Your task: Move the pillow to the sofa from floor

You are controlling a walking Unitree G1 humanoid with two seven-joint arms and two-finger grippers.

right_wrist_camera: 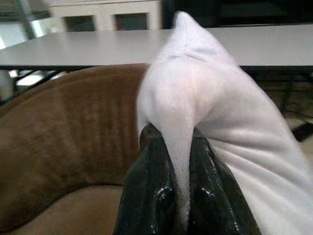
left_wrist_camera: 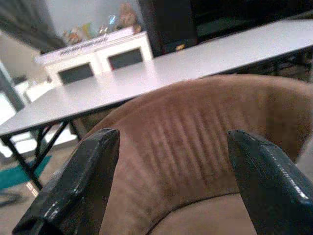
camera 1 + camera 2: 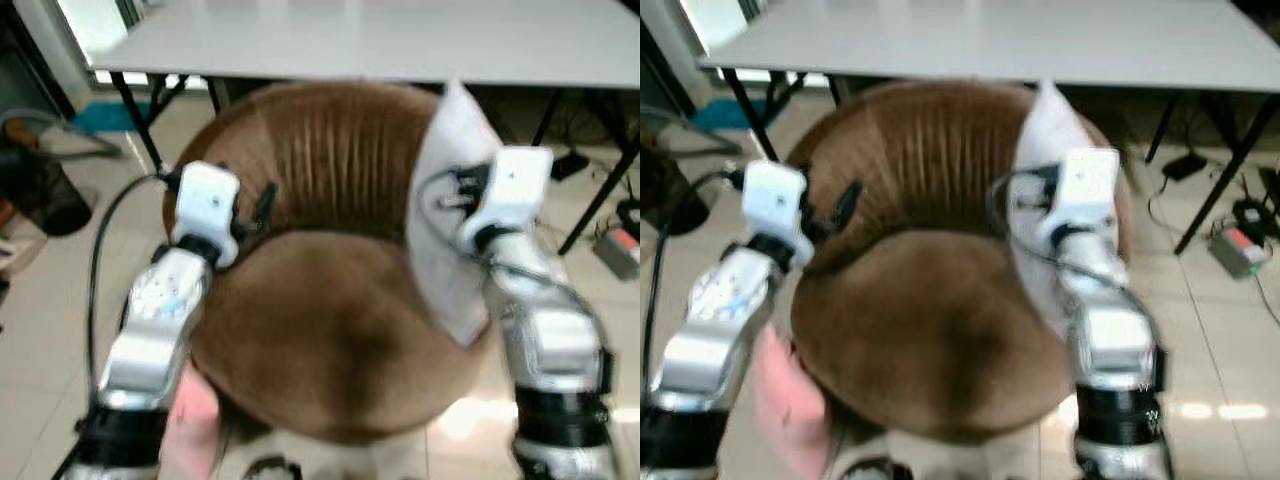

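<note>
Over pale floor tiles [image 3: 30,330], the round brown sofa [image 3: 320,340] fills the foreground, the left gripper [image 2: 171,181] spread wide at its left rim, the right gripper [image 1: 178,191] pinching the white pillow [image 3: 450,200] upright at its right side, a grey table [image 3: 400,40] beyond.

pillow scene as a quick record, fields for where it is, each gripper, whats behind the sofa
pillow: white, held in the air over the sofa's right side
right gripper: shut on a fold of the pillow
left gripper: open, holding nothing, at the sofa's left side
sofa: round, brown, ribbed backrest, seat bare
table: pale grey top on black legs, just behind the sofa
task state: pillow is off the floor, not yet released
</note>
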